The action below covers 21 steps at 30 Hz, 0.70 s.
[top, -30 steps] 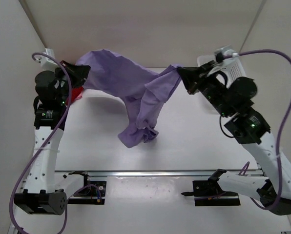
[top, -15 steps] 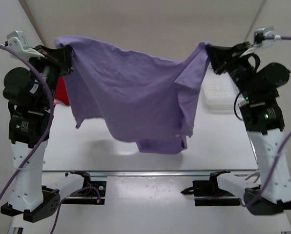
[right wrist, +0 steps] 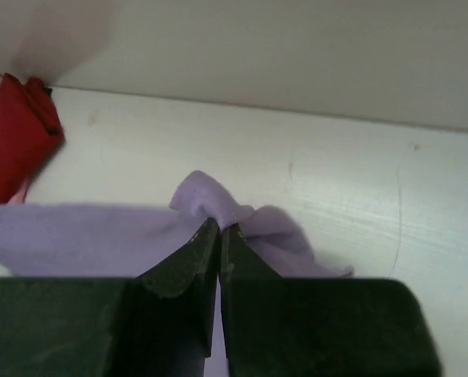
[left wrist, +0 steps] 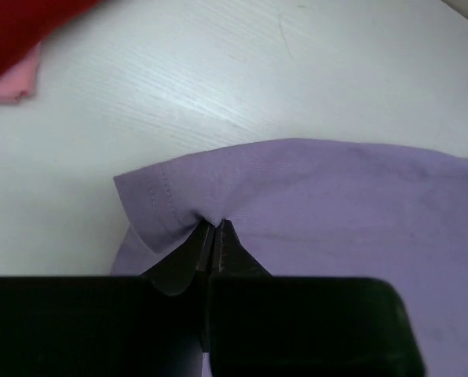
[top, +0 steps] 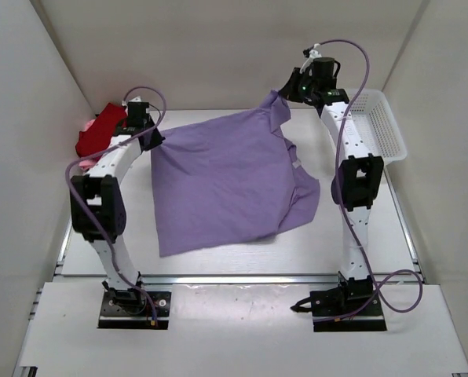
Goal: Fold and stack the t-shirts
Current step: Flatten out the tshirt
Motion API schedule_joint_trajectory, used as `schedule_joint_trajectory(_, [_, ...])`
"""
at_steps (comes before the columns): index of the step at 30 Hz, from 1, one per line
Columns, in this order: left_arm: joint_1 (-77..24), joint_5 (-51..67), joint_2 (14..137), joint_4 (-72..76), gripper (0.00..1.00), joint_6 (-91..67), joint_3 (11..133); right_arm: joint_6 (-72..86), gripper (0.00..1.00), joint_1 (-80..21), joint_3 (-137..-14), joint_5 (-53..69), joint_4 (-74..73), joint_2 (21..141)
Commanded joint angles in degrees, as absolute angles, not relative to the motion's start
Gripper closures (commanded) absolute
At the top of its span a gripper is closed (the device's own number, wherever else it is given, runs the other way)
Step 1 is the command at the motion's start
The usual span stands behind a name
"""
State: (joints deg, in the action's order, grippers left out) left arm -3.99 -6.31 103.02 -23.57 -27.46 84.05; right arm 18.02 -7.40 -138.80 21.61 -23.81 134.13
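Observation:
The lavender purple t-shirt (top: 226, 181) lies spread over the middle of the table, its far edge held up between both arms. My left gripper (top: 152, 137) is shut on its far left corner, a hemmed fold (left wrist: 171, 200) bunched at the fingertips. My right gripper (top: 285, 93) is shut on the far right corner, cloth (right wrist: 218, 206) pinched between the tips. The shirt's right side (top: 301, 192) is folded and rumpled. The dark red t-shirt (top: 100, 131) lies at the far left, with a bit of the pink t-shirt (left wrist: 14, 82) under it.
A white mesh basket (top: 379, 126) stands at the far right by the wall. White walls close in the table on the left, back and right. A metal rail (top: 234, 279) runs along the near edge by the arm bases.
Both arms have swung from high near the camera out to the far side of the table, carrying the purple shirt and laying it out flat. Both grips held throughout.

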Motion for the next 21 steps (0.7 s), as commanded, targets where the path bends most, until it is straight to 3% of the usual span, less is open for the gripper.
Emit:
schedule_joint_trajectory(1, [-4.48, -8.77, 103.26, -22.13, 0.92, -27.16, 95.08, 19.51, 1.00, -5.98, -138.09, 20.84, -20.41, 128.85])
schedule_joint_trajectory(3, [-3.95, -7.83, 107.82, -25.91, 0.67, -26.37, 102.53, 18.64, 0.91, -6.07, -142.52, 19.17, -22.05, 130.59])
schedule_joint_trajectory(5, [-2.99, -5.55, 108.55, -28.03, 0.51, -26.80, 103.89, 17.06, 0.56, -5.54, -147.21, 18.46, -27.05, 131.57])
schedule_joint_trajectory(8, [-3.69, -4.74, 104.16, -22.35, 0.40, -27.94, 93.66, 15.21, 0.43, -6.06, -143.28, 18.46, -30.65, 127.46])
schedule_joint_trajectory(10, [-5.00, -5.27, 98.81, -20.31, 0.40, -28.73, 86.17, 13.19, 0.45, -7.46, -138.46, 14.96, -34.60, 124.73])
schedule_joint_trajectory(11, [-5.71, -4.75, 97.57, -19.26, 0.40, -29.44, 84.22, 12.40, 0.53, -9.12, -136.34, 12.94, -35.59, 122.28])
schedule_joint_trajectory(12, [-6.93, -3.61, 94.95, -18.38, 0.43, -30.57, 80.02, 11.78, 0.71, -9.49, -129.79, 11.96, -34.99, 118.78])
schedule_joint_trajectory(14, [-7.73, -0.99, 90.63, -16.28, 0.51, -31.90, 72.80, 11.87, 0.94, -12.91, -113.27, 7.58, -27.57, 110.77])
schedule_joint_trajectory(15, [-8.34, 0.95, 87.40, -14.78, 0.52, -33.38, 67.12, 12.82, 1.00, -13.79, -99.80, 5.99, -20.03, 103.96])
schedule_joint_trajectory(16, [-8.26, 1.92, 84.14, -13.98, 0.56, -34.70, 61.23, 14.83, 1.00, -14.67, -86.53, 5.63, -15.95, 96.67])
schedule_joint_trajectory(19, [-7.91, 6.14, 77.81, -11.26, 0.64, -38.31, 49.09, 24.40, 1.00, -12.14, -63.97, 11.23, -2.42, 83.98])
schedule_joint_trajectory(21, [-7.38, 9.31, 74.81, -10.98, 0.65, -38.93, 44.06, 25.66, 1.00, -11.69, -55.69, 8.90, -0.26, 78.43])
